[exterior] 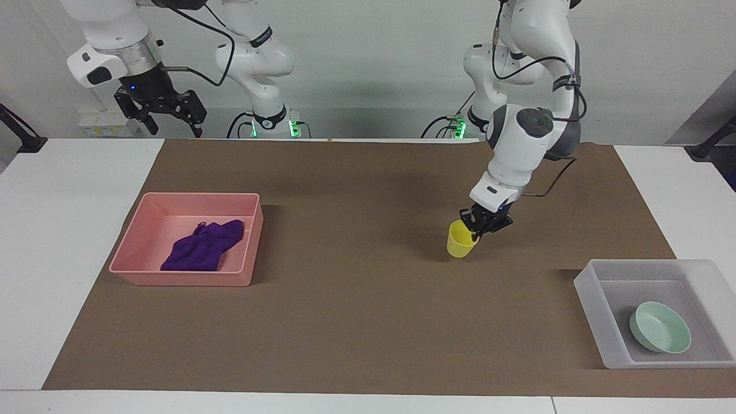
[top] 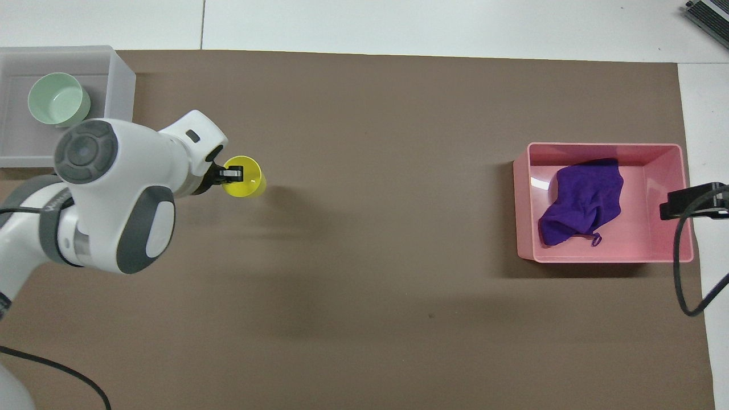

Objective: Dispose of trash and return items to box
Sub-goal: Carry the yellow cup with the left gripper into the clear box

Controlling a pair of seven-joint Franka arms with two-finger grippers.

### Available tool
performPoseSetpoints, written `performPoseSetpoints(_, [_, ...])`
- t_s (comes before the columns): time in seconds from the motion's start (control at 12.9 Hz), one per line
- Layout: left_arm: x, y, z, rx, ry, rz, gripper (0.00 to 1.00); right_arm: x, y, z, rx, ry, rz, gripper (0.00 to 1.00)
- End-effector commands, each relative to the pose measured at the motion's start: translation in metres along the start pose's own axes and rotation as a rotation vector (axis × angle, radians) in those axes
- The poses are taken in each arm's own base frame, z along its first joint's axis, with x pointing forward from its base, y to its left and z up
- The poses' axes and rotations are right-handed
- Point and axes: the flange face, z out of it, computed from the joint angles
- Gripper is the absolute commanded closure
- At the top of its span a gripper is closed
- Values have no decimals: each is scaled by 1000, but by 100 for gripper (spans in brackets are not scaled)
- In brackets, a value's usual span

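Observation:
My left gripper (exterior: 476,232) (top: 233,173) is shut on the rim of the yellow cup (exterior: 460,240) (top: 244,177), which hangs tilted just above the brown mat. The mint-green bowl (exterior: 659,327) (top: 58,99) lies in the translucent whitish box (exterior: 589,289) (top: 121,80) at the left arm's end of the table. The deep-purple cloth (exterior: 203,245) (top: 581,199) lies crumpled in the pink bin (exterior: 184,279) (top: 603,150) at the right arm's end. My right gripper (exterior: 168,122) waits open, up in the air above the table edge near the right arm's base.
The brown mat (exterior: 356,322) (top: 387,296) covers most of the white table. A black clamp stand (exterior: 23,138) sits at the table corner near the right arm.

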Motion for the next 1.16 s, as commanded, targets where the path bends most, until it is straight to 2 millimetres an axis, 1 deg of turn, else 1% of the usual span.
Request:
performPoseSetpoints(0.0, [32, -52, -53, 22, 6, -20, 100, -7, 3, 0, 3, 8, 4, 0])
performPoseSetpoints(0.08, [42, -82, -70, 29, 16, -23, 100, -7, 3, 1, 3, 6, 4, 0])
performPoseSetpoints(0.23, [62, -148, -95, 46, 36, -18, 100, -7, 3, 1, 3, 6, 4, 0])
performPoseSetpoints(0.31, [70, -175, -102, 55, 58, -20, 100, -7, 3, 1, 3, 6, 4, 0])
performPoseSetpoints(0.47, [80, -228, -105, 73, 89, -65, 100, -7, 4, 1, 3, 5, 8, 0])
performPoseSetpoints(0.54, [85, -253, -104, 85, 109, -56, 100, -7, 4, 1, 3, 5, 8, 0])
performPoseSetpoints(0.62, [83, -286, -103, 99, 127, -57, 100, -7, 4, 1, 3, 5, 8, 0])
performPoseSetpoints(0.7, [82, -307, -93, 109, 125, -56, 100, -7, 4, 1, 3, 5, 8, 0])
performPoseSetpoints(0.78, [84, -321, -85, 114, 128, -55, 100, -7, 4, 2, 3, 3, 7, 0])
performPoseSetpoints(0.85, [92, -346, -82, 125, 134, -78, 100, -7, 5, 2, 3, 3, 8, 0])
performPoseSetpoints(0.93, [98, -363, -70, 128, 128, -93, 100, -8, 5, 1, 3, 6, 8, 0])
performPoseSetpoints(1.01, [106, -371, -53, 133, 125, -93, 100, -9, 5, 3, 3, 3, 10, 0])
performPoseSetpoints(1.09, [115, -388, -36, 136, 124, -101, 100, -9, 5, 3, 3, 2, 10, 0])
